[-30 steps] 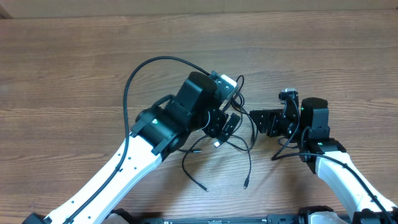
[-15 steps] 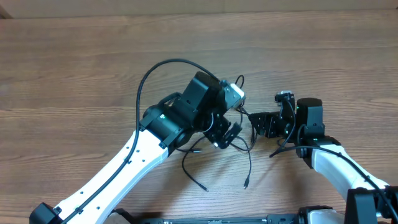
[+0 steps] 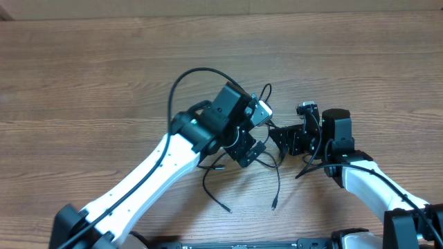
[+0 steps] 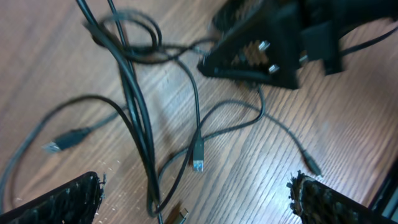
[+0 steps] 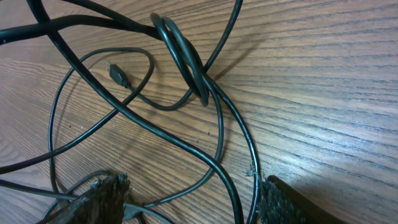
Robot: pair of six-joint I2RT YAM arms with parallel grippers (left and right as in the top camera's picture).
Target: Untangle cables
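Left pincer [image 4: 199,202] and right pincer [image 5: 193,193] are held open above the cables [image 5: 186,59]; one strand, apparently loose, should be pinched singly.

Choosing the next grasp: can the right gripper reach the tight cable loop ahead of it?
Probably yes. The right gripper is open, and the cable loop sits just ahead of it, uncovered. Only other cables cross between them. The left gripper, close by, may crowd it.
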